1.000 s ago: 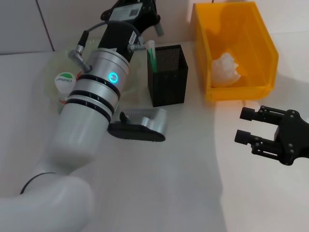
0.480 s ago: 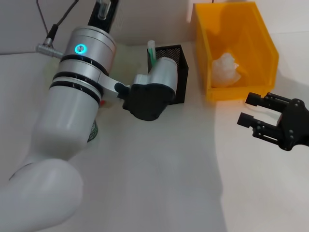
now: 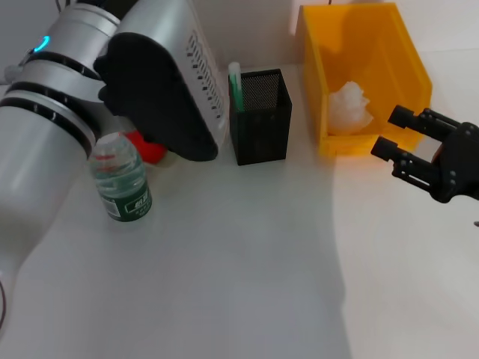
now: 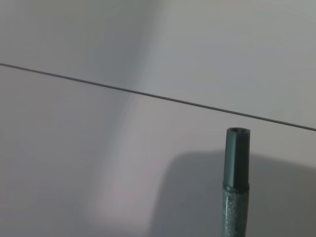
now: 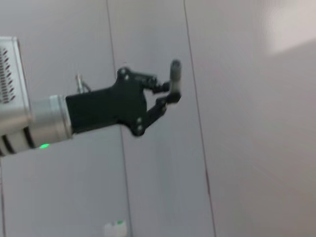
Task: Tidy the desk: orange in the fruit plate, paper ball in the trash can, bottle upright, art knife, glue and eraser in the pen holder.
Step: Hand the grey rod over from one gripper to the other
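Observation:
The bottle [image 3: 120,183] stands upright at the left, and part of the orange [image 3: 147,149] shows behind it. My left arm covers the fruit plate. The black mesh pen holder [image 3: 260,120] has a green-and-white stick [image 3: 235,82] standing in it. In the yellow trash can [image 3: 389,52] lies the paper ball [image 3: 350,105]. In the right wrist view, my left gripper [image 5: 169,93] is raised before the wall, shut on a slim dark stick [image 4: 236,182]; I cannot tell if it is the art knife. My right gripper [image 3: 400,134] hangs open beside the trash can. The eraser is out of view.
My left arm's bulky forearm [image 3: 161,75] fills the back left of the head view and hides what lies under it. A tiled wall [image 4: 98,148] stands behind the desk. The white tabletop [image 3: 247,262] stretches in front.
My left arm has swung up and back, away from the pen holder, and the upright bottle now shows. My right gripper has drifted a little towards the trash can.

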Controlling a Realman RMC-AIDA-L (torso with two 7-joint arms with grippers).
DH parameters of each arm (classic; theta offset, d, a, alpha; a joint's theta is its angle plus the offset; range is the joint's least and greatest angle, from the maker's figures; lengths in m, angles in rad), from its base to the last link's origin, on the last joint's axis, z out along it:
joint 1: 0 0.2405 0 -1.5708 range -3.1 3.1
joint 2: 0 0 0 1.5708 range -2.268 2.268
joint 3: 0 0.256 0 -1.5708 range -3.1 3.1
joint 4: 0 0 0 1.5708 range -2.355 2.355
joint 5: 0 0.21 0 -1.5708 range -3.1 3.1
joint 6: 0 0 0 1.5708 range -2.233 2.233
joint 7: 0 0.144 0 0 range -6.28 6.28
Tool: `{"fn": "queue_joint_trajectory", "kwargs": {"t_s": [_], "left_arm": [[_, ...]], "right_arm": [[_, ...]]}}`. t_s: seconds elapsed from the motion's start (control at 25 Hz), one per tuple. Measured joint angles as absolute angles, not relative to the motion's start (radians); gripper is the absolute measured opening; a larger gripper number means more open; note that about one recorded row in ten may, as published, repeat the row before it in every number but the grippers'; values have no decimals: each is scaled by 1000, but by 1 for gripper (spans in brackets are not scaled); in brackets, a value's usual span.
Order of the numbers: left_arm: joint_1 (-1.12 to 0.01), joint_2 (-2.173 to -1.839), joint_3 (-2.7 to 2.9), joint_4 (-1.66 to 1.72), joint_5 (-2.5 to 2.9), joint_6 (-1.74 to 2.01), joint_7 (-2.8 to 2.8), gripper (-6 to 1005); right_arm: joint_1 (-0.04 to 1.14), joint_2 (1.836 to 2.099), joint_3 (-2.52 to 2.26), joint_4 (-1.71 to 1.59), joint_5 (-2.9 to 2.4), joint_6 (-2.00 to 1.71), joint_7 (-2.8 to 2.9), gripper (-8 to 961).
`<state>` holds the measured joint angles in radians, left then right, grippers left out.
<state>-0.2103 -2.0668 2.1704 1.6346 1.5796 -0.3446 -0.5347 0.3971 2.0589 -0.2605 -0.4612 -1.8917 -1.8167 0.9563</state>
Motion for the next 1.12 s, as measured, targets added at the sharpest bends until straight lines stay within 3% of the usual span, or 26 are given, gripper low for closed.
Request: {"fn": "queue_joint_trajectory", "kwargs": {"t_s": [0.48,0.6,1.12], "left_arm": [[-82,-2058,2050,1768,1511,-49,-746,137],[13,-2038,1998,1835,1471,226,-984,137],[-77,-2065,1593,1680,1468,903,-1646,137]], "right_arm": [[426,2064,-257,-415,-1805,-1790,914,623],[438,2066,-259,-415,-1805,-1790,914,623],[465,2074,-259,-413,-1806,-1788,868,623]]}}
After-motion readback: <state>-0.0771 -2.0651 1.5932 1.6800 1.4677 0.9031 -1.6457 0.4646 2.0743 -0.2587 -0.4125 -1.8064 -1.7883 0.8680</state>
